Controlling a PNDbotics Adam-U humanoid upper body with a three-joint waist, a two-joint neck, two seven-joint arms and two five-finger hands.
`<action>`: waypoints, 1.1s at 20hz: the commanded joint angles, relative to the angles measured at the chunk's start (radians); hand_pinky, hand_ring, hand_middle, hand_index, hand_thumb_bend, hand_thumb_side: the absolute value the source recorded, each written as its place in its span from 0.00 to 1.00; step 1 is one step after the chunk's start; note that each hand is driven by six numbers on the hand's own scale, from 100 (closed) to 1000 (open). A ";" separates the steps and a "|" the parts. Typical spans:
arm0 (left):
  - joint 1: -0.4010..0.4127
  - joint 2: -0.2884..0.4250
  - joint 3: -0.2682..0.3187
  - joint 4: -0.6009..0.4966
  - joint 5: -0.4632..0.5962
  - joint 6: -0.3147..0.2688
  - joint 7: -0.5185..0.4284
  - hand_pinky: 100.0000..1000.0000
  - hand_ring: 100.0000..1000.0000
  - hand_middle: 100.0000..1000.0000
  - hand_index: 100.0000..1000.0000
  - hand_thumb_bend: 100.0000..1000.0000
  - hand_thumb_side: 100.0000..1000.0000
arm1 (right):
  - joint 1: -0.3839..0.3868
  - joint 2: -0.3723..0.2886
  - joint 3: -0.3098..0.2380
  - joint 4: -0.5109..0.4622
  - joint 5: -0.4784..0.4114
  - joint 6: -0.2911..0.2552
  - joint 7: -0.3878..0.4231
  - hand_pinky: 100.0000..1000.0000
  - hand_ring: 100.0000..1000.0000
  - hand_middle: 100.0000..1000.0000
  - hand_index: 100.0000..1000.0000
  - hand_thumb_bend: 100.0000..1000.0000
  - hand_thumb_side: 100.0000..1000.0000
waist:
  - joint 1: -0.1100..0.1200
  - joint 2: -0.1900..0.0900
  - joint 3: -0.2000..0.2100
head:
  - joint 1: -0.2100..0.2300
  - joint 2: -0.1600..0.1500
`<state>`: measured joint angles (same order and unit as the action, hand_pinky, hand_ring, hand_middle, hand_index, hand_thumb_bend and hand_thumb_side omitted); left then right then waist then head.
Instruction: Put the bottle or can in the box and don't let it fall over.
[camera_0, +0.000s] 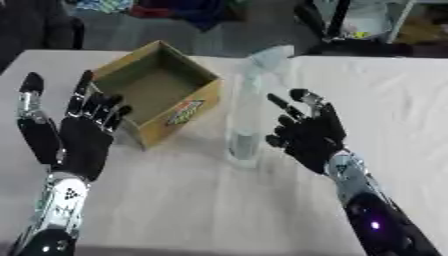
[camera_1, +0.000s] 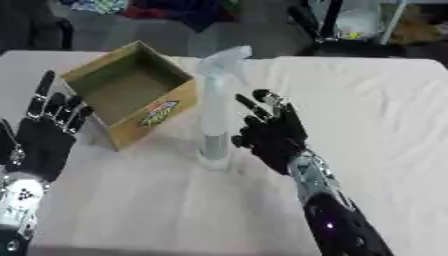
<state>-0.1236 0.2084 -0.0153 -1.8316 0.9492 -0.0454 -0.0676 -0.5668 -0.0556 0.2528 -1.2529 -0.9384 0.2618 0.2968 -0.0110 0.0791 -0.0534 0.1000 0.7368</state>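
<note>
A tall clear bottle (camera_0: 246, 120) with a pale spray-type top stands upright on the white table (camera_0: 201, 205), just right of the box. The open cardboard box (camera_0: 157, 90) lies at the left centre, with a coloured label on its near side and nothing visible inside. My right hand (camera_0: 306, 132) is open, fingers spread, close to the right of the bottle without touching it. At the left of the box my left hand (camera_0: 74, 132) is held up and open, palm facing up.
The far table edge runs behind the box. Beyond it are a dark floor, coloured cloth (camera_0: 162, 7) and the legs of a stand (camera_0: 337, 25). White tabletop stretches to the right and toward me.
</note>
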 joint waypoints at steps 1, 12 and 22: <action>-0.011 0.002 -0.001 -0.017 0.004 0.002 -0.001 0.55 0.56 0.35 1.00 0.30 0.82 | -0.028 0.005 -0.009 -0.005 -0.010 -0.007 0.000 0.25 0.00 0.00 1.00 0.00 0.52 | 0.004 -0.010 0.002 | -0.004 -0.008; -0.010 0.001 -0.004 -0.016 0.006 0.005 -0.001 0.55 0.56 0.35 1.00 0.30 0.82 | -0.058 0.015 -0.009 -0.002 -0.024 -0.012 -0.005 0.25 0.00 0.00 1.00 0.00 0.52 | 0.005 -0.014 0.006 | -0.009 -0.005; -0.011 0.001 -0.005 -0.017 0.008 0.005 -0.002 0.55 0.55 0.35 1.00 0.30 0.82 | -0.072 0.024 -0.001 -0.001 -0.028 -0.008 -0.001 0.26 0.00 0.00 1.00 0.00 0.52 | 0.008 -0.016 0.012 | -0.014 -0.005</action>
<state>-0.1236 0.2014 -0.0210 -1.8316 0.9507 -0.0429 -0.0695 -0.6168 -0.0365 0.2526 -1.2432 -0.9567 0.2523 0.2941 -0.0071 0.0787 -0.0419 0.0894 0.7369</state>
